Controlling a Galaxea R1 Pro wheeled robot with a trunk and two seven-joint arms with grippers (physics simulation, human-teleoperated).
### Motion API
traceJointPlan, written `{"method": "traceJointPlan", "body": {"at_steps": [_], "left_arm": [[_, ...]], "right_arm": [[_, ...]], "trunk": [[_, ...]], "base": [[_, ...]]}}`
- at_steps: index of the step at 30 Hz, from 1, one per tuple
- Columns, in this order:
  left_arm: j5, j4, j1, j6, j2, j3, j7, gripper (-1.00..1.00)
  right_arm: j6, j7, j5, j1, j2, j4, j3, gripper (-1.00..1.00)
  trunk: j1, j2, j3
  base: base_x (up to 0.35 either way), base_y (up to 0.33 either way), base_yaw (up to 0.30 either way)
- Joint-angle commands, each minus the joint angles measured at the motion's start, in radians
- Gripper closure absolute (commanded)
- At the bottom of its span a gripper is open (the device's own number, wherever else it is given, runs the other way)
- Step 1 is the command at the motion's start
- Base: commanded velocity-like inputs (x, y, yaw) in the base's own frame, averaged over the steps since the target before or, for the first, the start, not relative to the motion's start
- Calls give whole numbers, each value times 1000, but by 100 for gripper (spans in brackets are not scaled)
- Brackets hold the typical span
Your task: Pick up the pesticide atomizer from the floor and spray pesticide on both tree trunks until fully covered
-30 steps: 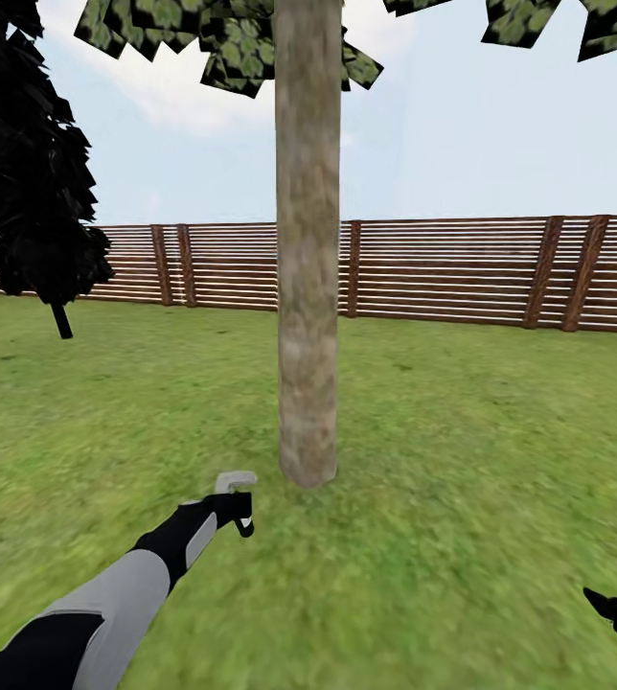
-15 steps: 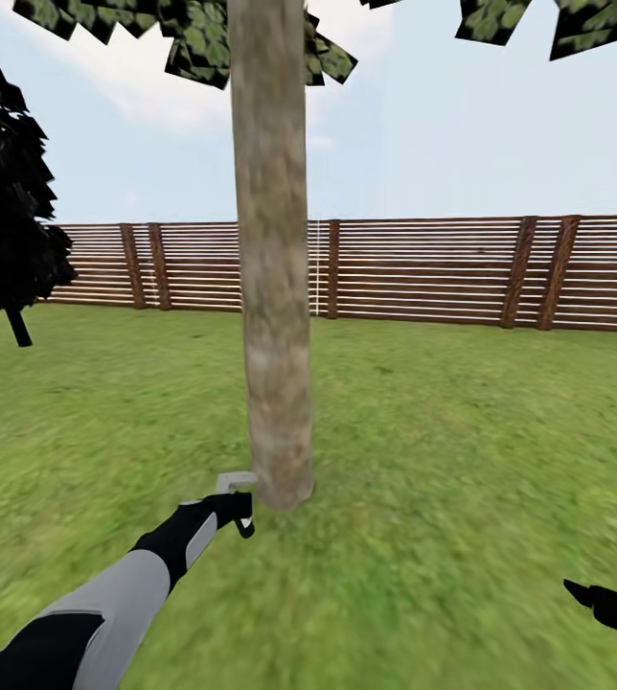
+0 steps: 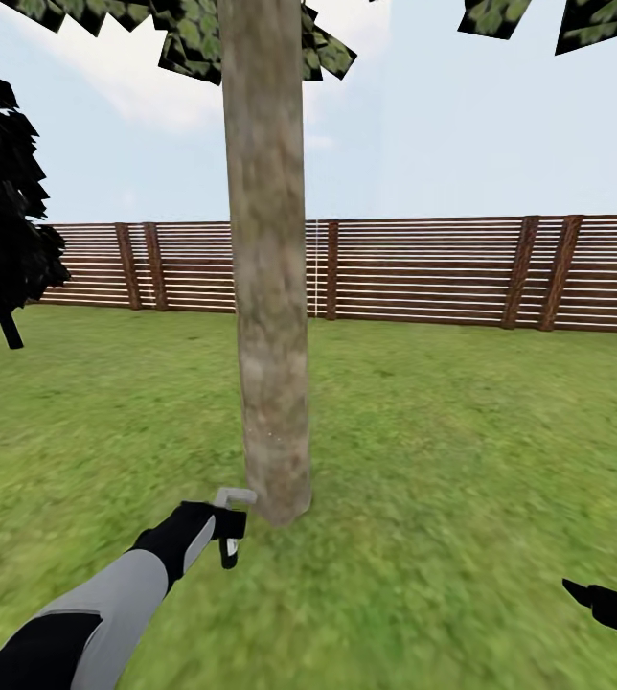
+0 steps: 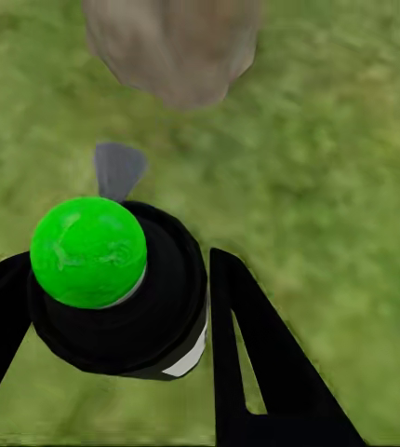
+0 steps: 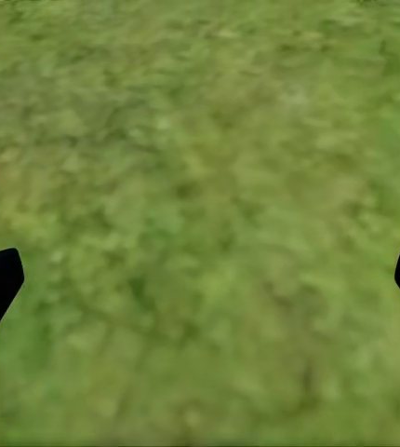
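A mottled grey-brown tree trunk (image 3: 270,287) rises just ahead of me in the head view, with blocky green leaves (image 3: 194,38) at the top. My left gripper (image 3: 220,529) is shut on the pesticide atomizer (image 3: 234,498), whose grey nozzle points at the trunk's base from close by. In the left wrist view the atomizer (image 4: 116,279) shows a black body and green cap between my fingers (image 4: 256,354), with the trunk (image 4: 172,47) beyond it. My right gripper (image 3: 615,602) hangs low at the right, open over bare grass (image 5: 200,186).
Green lawn (image 3: 462,431) spreads all around. A brown slat fence (image 3: 423,273) runs across the back. A dark narrow tree (image 3: 2,192) stands at the left. More blocky leaves (image 3: 586,19) hang at the top right.
The view has swung right and closer, so the trunk sits further left and larger. My left gripper has dipped a little with the atomizer. My right gripper has edged further into view.
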Motion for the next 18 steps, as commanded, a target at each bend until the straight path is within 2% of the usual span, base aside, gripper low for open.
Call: {"method": "traceJointPlan", "body": {"at_steps": [1,5,8,13,18], "left_arm": [[-3,0,0,11,0,0,0,100],[-8,2,0,34,-1,0,0,100],[-8,13,0,98,-1,0,0,100],[-8,29,0,154,-2,0,0,100],[-8,40,0,161,1,0,-2,100]], "right_arm": [[0,0,0,0,0,0,0,-100],[0,0,0,0,0,0,0,-100],[0,0,0,0,-1,0,0,-100],[0,0,0,0,-1,0,0,-100],[0,0,0,0,-1,0,0,-100]], "trunk": [[0,0,0],[0,0,0],[0,0,0],[0,0,0],[0,0,0]], "base": [[3,0,0],[104,0,0],[258,0,-79],[41,0,-126],[2,0,-6]]}}
